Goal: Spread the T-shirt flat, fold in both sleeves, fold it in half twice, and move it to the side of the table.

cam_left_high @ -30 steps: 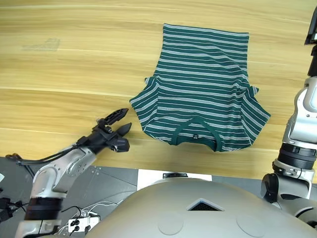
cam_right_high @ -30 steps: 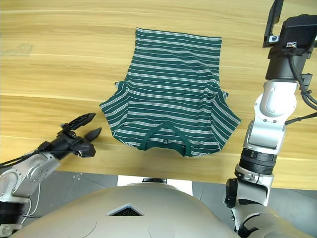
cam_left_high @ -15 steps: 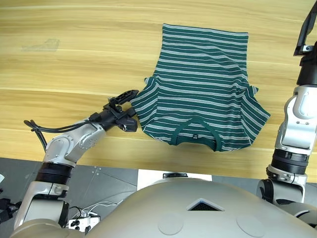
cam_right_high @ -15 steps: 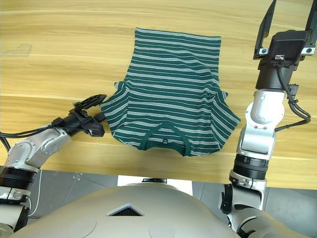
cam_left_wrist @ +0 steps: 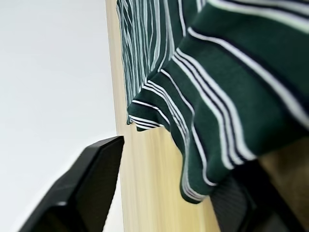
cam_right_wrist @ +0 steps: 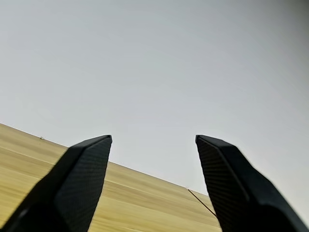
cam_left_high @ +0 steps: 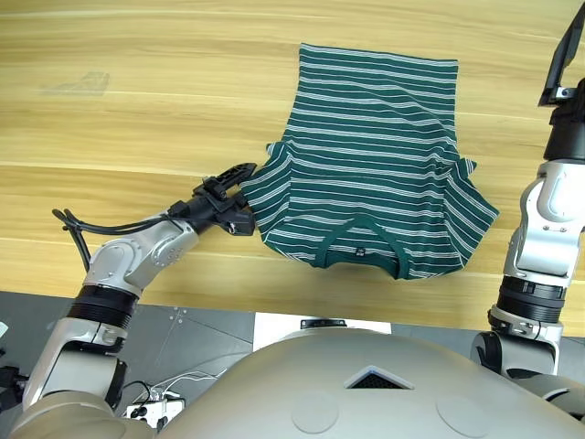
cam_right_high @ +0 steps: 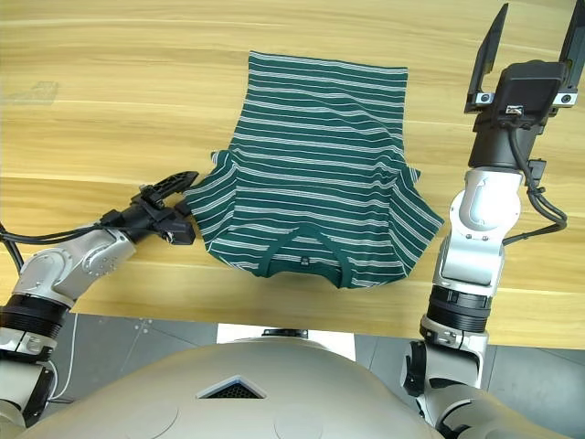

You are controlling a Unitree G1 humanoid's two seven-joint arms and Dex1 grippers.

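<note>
T-shirt (cam_left_high: 375,155) of dark green, white-striped cotton lies flat mid-table on the pale wooden table (cam_left_high: 137,110), the left gripper (cam_left_high: 243,196) with fingers spread astride its left sleeve edge, seemingly poised to pinch and fold it in, the right gripper (cam_right_high: 535,41) raised alongside, splayed wide.
</note>
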